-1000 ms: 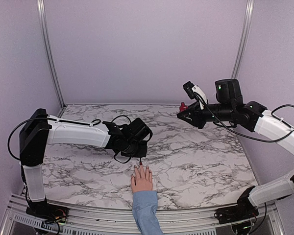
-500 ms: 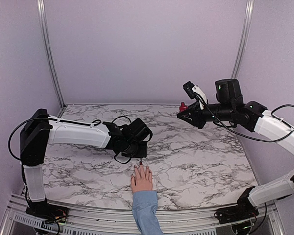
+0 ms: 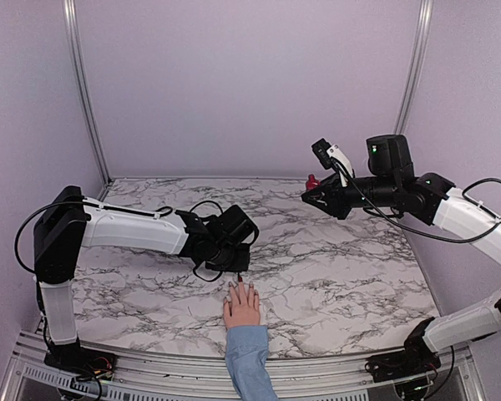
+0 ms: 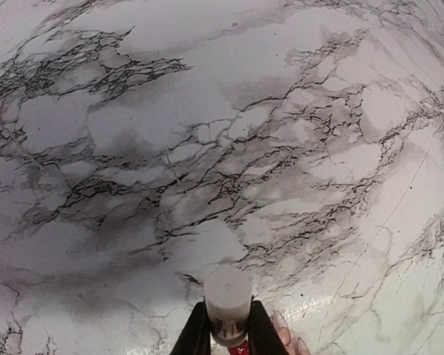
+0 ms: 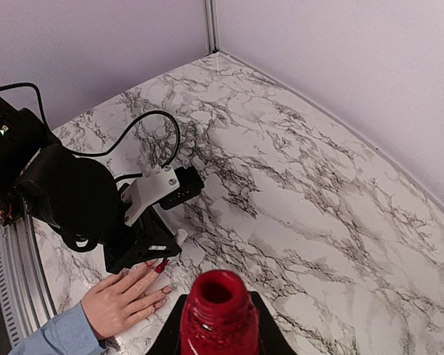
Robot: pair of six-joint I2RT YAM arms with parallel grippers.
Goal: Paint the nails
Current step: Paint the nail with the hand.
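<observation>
Clearly the left pincer (image 4: 228, 329) is shut narrow on a white cap (image 4: 227, 294), a smooth, matte cylinder standing upright between the black jaws. Its brush end points down and is mostly hidden beneath it. Directly below the pincer's tips, touching or nearly so, lies the far end of a pale pink hand (image 5: 122, 299), flat and palm down. The nails (image 5: 161, 267) sit there at the ends of the fingers. They are tiny, glossy ovals; the one nearest the pincer reads dark red, and the others are too small to judge with confidence.

As a judgement, the nails are stiff, slick and slightly curved, set on softer skin, so they are nothing to grip. Only the brush tip should meet them, lightly, and fresh colour would smear at any second touch. The proper hold is the one in place, on the cap's sides.

Behind the hand, toward the pincer's own base, a light blue sleeve (image 3: 249, 359) of soft cloth covers the wrist. Everything rests on a hard, polished table (image 3: 342, 276) of white marble pattern with dark veins. Well apart from the left pincer, raised above the table on the other side, the right pincer (image 5: 218, 336) clamps an open bottle (image 5: 218, 314) of shiny red.
</observation>
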